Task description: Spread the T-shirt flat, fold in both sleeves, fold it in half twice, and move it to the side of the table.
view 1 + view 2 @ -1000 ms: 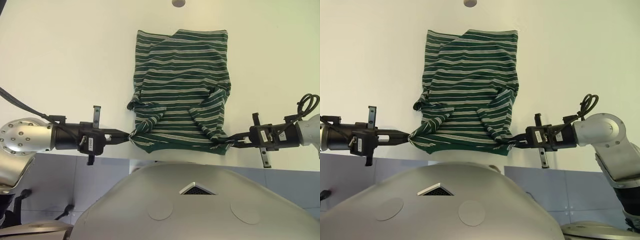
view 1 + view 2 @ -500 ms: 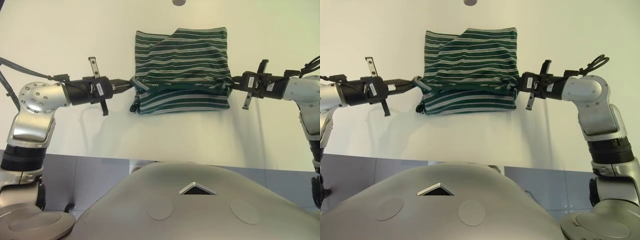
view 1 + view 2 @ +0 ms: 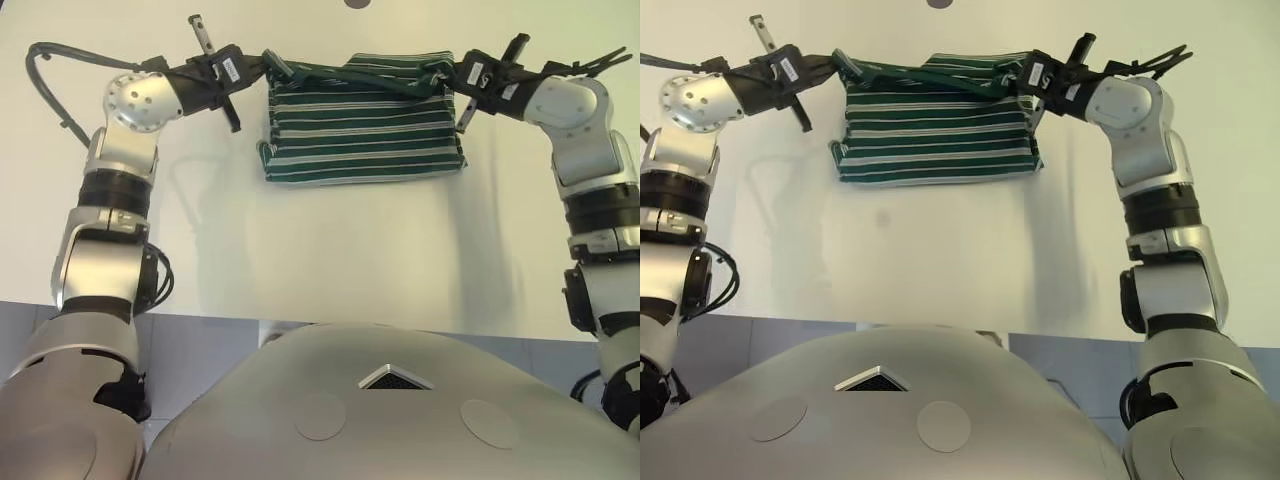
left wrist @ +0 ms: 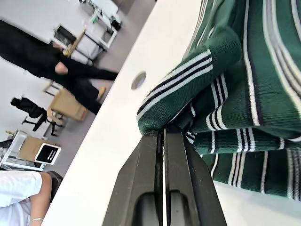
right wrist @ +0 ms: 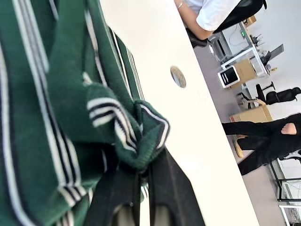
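Note:
The green T-shirt (image 3: 360,125) with white stripes lies folded as a wide band on the far middle of the white table (image 3: 330,250). My left gripper (image 3: 266,64) is shut on the shirt's shoulder corner at the far left of the fold, and the dark fingers (image 4: 162,174) pinch the striped edge of the T-shirt (image 4: 225,94). My right gripper (image 3: 447,72) is shut on the opposite corner at the far right, with the T-shirt (image 5: 70,117) bunched over its fingers (image 5: 164,183). Both held corners sit slightly above the cloth near its far edge.
A round grey cable hole (image 3: 356,5) sits in the table just beyond the shirt. Bare tabletop stretches to the left, right and toward me. The table's near edge (image 3: 330,322) runs across the lower part of the head views.
Both grippers carried the shirt's near shoulder corners away from me, folding the near half over the far half. The shirt went from a long shape to a short wide band.

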Controlling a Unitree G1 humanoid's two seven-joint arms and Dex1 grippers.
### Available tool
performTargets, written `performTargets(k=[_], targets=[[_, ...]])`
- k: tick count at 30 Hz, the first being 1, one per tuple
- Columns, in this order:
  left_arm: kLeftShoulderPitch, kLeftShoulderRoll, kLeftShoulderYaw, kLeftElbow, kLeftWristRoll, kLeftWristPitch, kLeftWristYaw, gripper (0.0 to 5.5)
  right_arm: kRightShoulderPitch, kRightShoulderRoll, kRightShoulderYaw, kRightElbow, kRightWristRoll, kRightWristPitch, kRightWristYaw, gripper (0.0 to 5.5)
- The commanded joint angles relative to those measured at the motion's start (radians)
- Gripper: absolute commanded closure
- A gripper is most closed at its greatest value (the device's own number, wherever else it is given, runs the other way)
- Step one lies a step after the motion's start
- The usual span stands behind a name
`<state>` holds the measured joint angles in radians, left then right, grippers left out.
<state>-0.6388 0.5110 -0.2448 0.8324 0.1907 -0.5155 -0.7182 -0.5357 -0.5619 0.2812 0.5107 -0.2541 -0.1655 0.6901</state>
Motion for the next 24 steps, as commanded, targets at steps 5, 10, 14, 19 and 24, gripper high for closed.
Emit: performTargets(k=[5,10,14,19,24], targets=[[-0.113,-0.061,-0.078,0.277,0.178,-0.096,0.261,5.50,-0.086,0.060,0.015,0.215,-0.080,-0.049,-0.151,5.50],[-0.142,-0.066,-0.056,0.330,0.172,-0.106,0.308,5.50,-0.124,0.080,-0.010,0.270,-0.068,-0.025,-0.214,5.50],[-0.153,-0.074,-0.011,0.337,0.123,-0.109,0.286,5.50,-0.149,0.107,-0.040,0.269,-0.032,-0.007,-0.218,5.50],[-0.161,-0.082,0.001,0.362,0.126,-0.088,0.302,5.50,-0.199,0.142,-0.035,0.348,-0.038,-0.008,-0.235,5.50],[-0.148,-0.108,-0.039,0.419,0.182,-0.052,0.361,5.50,-0.215,0.187,-0.002,0.500,-0.077,-0.037,-0.284,5.50]])
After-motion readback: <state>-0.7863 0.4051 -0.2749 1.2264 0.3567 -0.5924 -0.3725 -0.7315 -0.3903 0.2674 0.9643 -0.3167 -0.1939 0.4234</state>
